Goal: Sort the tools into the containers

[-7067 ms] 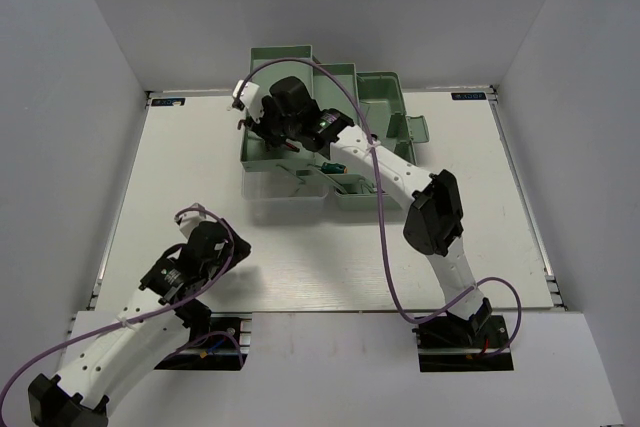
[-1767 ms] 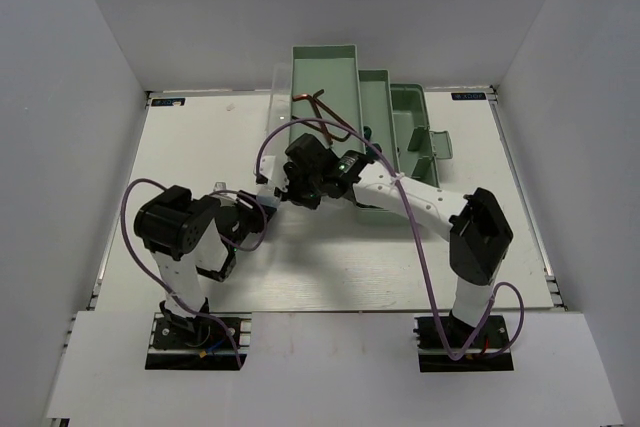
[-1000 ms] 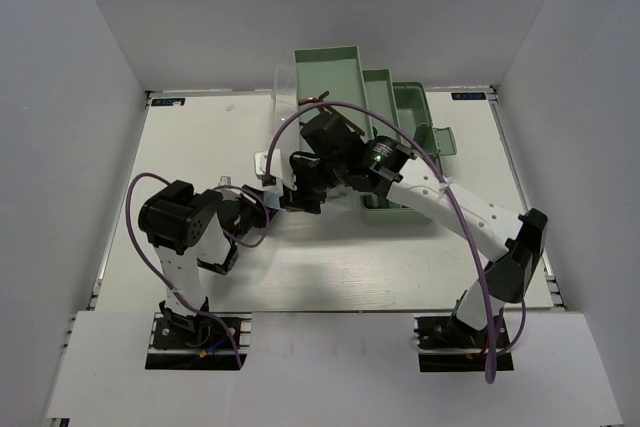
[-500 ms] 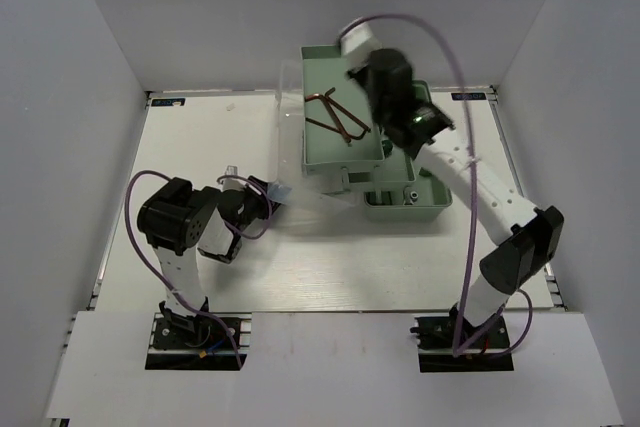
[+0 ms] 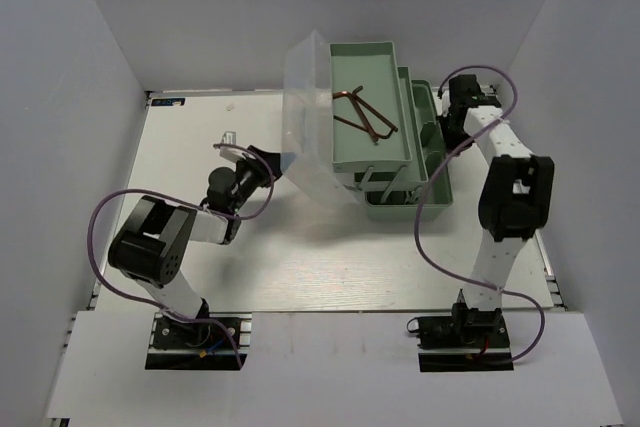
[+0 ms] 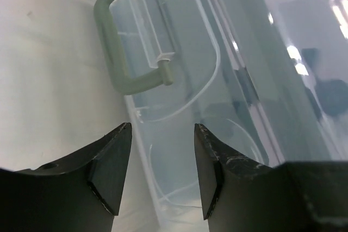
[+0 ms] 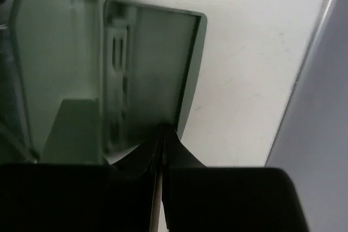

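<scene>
The toolbox stands at the back middle of the table. Its top pale-green tray (image 5: pixel 385 137) holds two dark L-shaped hex keys (image 5: pixel 362 119). The lower trays (image 5: pixel 432 162) step out to the right. The translucent lid (image 5: pixel 308 117) stands tilted on the left. My left gripper (image 5: pixel 262 163) is open and empty beside the lid's lower edge. In the left wrist view its jaws (image 6: pixel 163 172) frame the lid (image 6: pixel 228 80) below the green handle (image 6: pixel 115 52). My right gripper (image 5: pixel 452 110) is shut. Its tips (image 7: pixel 165 129) touch the rim of a green side flap (image 7: pixel 149 63). A silver wrench shows in the bottom compartment; the screwdrivers and rod are hidden.
White walls close in the table at the back and both sides. The right wall (image 7: pixel 321 107) is close beside my right gripper. Bare white tabletop (image 5: pixel 330 257) lies in front of the toolbox. Purple cables loop from both arms.
My right arm has swung from over the toolbox's left front to its far right side. The lid has tipped up on the left. My left gripper has reached toward the lid.
</scene>
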You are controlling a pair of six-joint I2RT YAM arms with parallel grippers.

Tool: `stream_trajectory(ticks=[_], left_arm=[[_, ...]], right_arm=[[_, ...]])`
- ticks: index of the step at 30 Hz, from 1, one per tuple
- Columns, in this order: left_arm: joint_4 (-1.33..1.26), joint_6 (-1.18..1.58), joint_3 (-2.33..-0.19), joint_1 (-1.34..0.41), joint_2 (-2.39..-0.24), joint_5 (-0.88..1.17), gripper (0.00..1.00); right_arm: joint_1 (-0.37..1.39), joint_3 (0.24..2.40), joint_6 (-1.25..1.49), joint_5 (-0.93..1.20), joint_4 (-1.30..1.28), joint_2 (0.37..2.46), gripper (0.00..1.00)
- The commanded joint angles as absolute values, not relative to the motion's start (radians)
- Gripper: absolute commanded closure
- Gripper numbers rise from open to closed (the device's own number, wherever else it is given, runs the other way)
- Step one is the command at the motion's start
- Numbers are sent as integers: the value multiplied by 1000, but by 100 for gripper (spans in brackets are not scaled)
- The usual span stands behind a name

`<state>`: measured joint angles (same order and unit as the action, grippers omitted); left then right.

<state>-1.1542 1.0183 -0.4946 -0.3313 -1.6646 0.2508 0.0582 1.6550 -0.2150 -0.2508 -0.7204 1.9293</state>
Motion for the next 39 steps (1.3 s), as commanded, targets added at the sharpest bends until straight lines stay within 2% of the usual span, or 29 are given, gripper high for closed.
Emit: stream_trajectory(ticks=[1, 4, 5, 10, 16, 21, 24, 25, 27, 28, 29, 31, 32, 33, 34, 35, 36, 38, 39], left_arm=[[-1108, 959, -570, -347, -1598, 304, 40], [-1036, 945, -633, -356, -1589, 336, 40], [-1035, 945, -647, -365, -1610, 365, 40], [-1017, 956, -771, -390, -1689, 446, 40], [-957, 956, -914, -454, -1773, 499, 40], [-855, 947, -1037, -512, -1830, 572, 40], [-778, 911, -1086, -537, -1845, 592, 40], [-767, 896, -1086, -537, -1836, 592, 40], [-767, 884, -1077, -537, -1815, 558, 40], [-741, 871, -1077, -537, -1803, 549, 37], [-732, 871, -1077, -537, -1793, 537, 35], [-717, 859, -1077, -537, -1754, 511, 29], [-716, 859, -1066, -537, -1732, 496, 18], [-698, 838, -1054, -537, -1679, 476, 16], [-654, 795, -1054, -537, -1645, 427, 16], [-629, 769, -1045, -537, -1608, 399, 14], [-596, 743, -1031, -537, -1567, 364, 14], [-467, 657, -1019, -537, -1435, 237, 13], [-404, 632, -1019, -537, -1396, 189, 13]], right_arm=[[51, 1664, -195, -98, -856, 1996, 98], [32, 1664, -201, 78, -879, 2045, 100], [17, 1667, -202, 239, -903, 2077, 100], [-58, 1608, -146, 532, -870, 2046, 100], [-112, 1531, -118, 712, -776, 1927, 100], [-115, 1526, -133, 662, -782, 1898, 99], [-114, 1482, -140, 543, -732, 1841, 90], [-114, 1468, -135, 446, -695, 1768, 83], [-112, 1417, -135, 275, -632, 1718, 76], [-110, 1411, -132, 103, -605, 1674, 73], [-117, 1402, -132, 54, -582, 1646, 64], [-123, 1385, -132, -74, -561, 1620, 57], [-130, 1378, -146, -93, -554, 1609, 53], [-135, 1371, -144, -89, -558, 1614, 51], [-140, 1361, -143, -78, -569, 1612, 44], [-156, 1350, -143, -51, -563, 1611, 41], [-161, 1342, -134, -31, -560, 1599, 32], [-170, 1290, -127, 29, -513, 1576, 25], [-172, 1273, -126, 41, -480, 1560, 25]])
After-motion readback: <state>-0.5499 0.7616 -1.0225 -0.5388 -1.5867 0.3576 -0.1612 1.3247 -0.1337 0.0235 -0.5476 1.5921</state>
